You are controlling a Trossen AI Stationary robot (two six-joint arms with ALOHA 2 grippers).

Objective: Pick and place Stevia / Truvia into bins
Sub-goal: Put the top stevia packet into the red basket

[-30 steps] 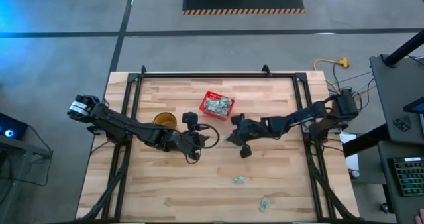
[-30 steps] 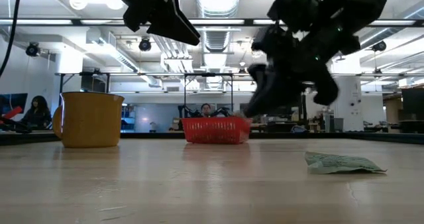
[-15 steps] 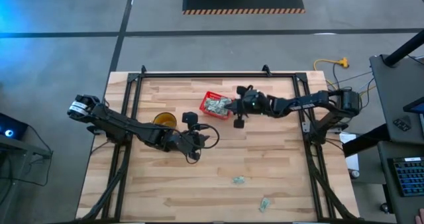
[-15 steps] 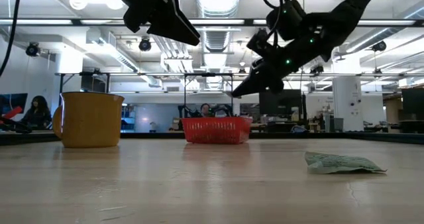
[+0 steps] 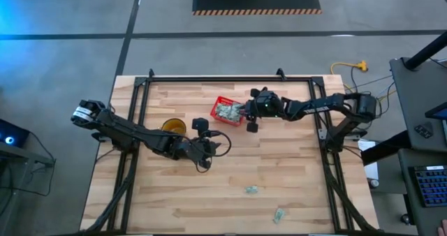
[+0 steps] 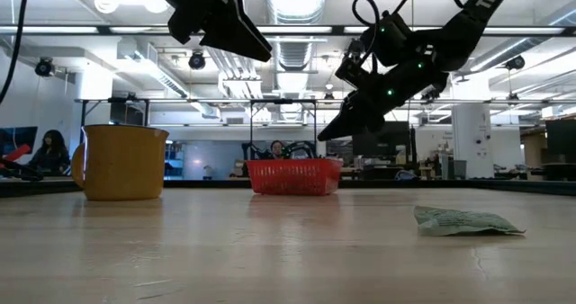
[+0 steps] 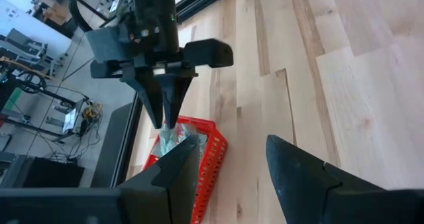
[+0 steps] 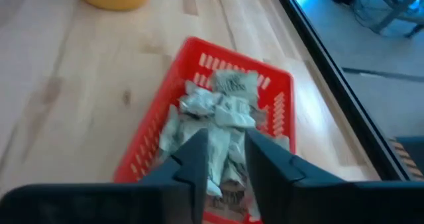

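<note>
Tabletop [image 5: 279, 173]: pale butcher-block wood planks, black metal frame round the edge. Red basket [image 5: 229, 111] upper centre of the high view: small rectangular plastic, latticed sides, piled with sachets [image 8: 218, 114], flat crinkled paper, pale green and white. Yellow mug [image 5: 172, 127] left of centre, smooth and round. Two loose sachets low in the high view: one [image 5: 251, 189] at lower centre, another [image 5: 279, 214] near the bottom edge, crumpled. Right gripper [image 5: 246, 110] poised over the basket's right end, fingers slightly apart, nothing between them. Left gripper [image 5: 207, 157] centre-left, below the mug, fingers apart and empty.
</note>
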